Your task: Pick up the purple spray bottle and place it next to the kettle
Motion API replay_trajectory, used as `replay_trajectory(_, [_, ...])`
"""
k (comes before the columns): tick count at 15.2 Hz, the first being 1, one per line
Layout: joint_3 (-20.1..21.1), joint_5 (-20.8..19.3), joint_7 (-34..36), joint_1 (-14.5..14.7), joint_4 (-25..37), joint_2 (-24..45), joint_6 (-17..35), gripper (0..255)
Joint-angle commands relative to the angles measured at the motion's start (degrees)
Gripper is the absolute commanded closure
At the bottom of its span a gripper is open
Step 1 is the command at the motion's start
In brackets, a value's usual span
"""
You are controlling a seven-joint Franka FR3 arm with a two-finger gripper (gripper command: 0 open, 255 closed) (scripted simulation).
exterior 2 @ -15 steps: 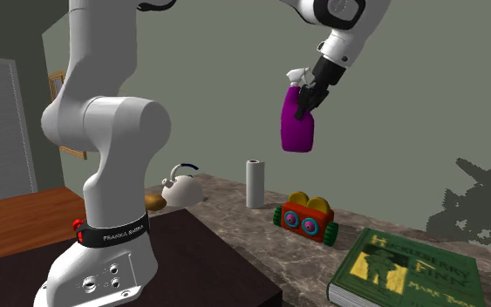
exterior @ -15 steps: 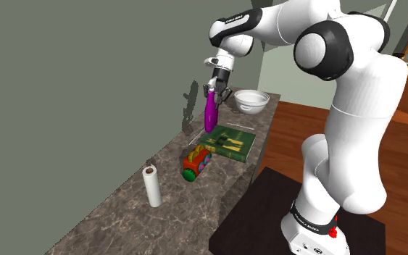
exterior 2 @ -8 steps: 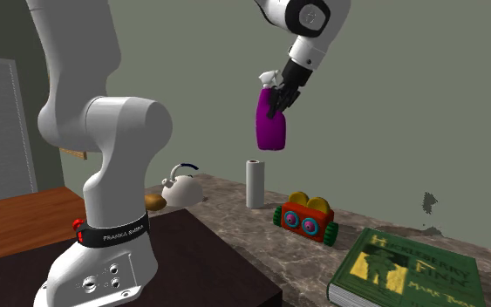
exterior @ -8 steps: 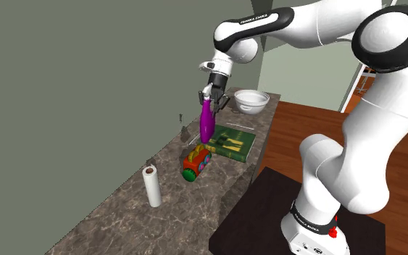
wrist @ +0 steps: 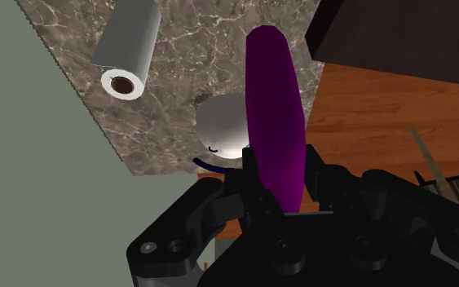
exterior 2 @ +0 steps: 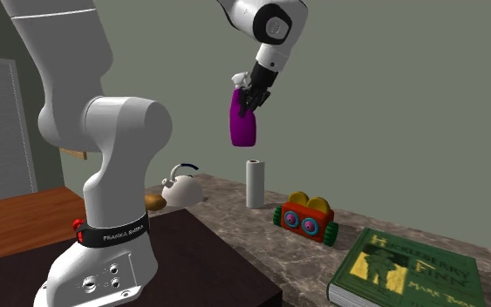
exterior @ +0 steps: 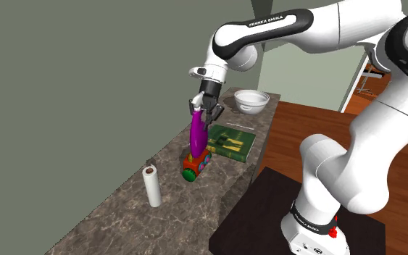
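The purple spray bottle (exterior: pixel 198 135) hangs in the air with its white nozzle up, my gripper (exterior: pixel 204 109) shut on its neck. In the shoulder view it hovers just above the toy car (exterior: pixel 196 162). From the second exterior view the bottle (exterior 2: pixel 243 122) and gripper (exterior 2: pixel 250 94) are high above the counter, over the paper roll (exterior 2: pixel 254 183). The white kettle (exterior 2: pixel 182 186) with a dark handle stands at the counter's end, lower and to that view's left. Through the wrist camera the bottle (wrist: pixel 276 122) runs out from between the fingers (wrist: pixel 252 175), with the kettle (wrist: pixel 223 126) below it.
A marble counter (exterior: pixel 122 210) runs along the grey wall. On it are a paper roll (exterior: pixel 151 186), a red and green toy car (exterior 2: pixel 305 216), a green book (exterior: pixel 229 142) and a white bowl (exterior: pixel 251 100). A brown lump (exterior 2: pixel 154 201) lies beside the kettle. The dark stand (exterior: pixel 282 217) adjoins the counter.
The arm has carried the bottle along the counter, from above the book to above the toy car, toward the paper roll and kettle. The grip has stayed the same.
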Motion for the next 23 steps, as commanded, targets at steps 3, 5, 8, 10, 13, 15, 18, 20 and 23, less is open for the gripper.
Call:
replay_trajectory(3, [5.8,0.51,5.68,0.25,-4.99,-3.88,3.69,255])
replay_trajectory(5, [8.44,1.3,8.26,0.88,-6.83,-4.99,5.54,255])
replay_trajectory(8, [12.24,2.78,11.97,2.16,-9.07,-6.09,8.34,255])
replay_trajectory(10, [14.69,3.92,14.36,3.22,-10.21,-6.44,10.24,255])
replay_trajectory(13, [18.25,5.78,17.82,5.07,-11.38,-6.39,13.11,255])
replay_trajectory(15, [19.79,6.64,19.33,5.97,-11.69,-6.14,14.4,255])
replay_trajectory(18, [19.39,7.22,18.04,6.2,-13.4,-5.5,16.49,255])
replay_trajectory(20, [19.09,7.66,17.14,6.4,-14.48,-5.0,17.89,255])
replay_trajectory(23, [18.59,8.43,15.7,6.76,-16.02,-4.14,20.0,255])
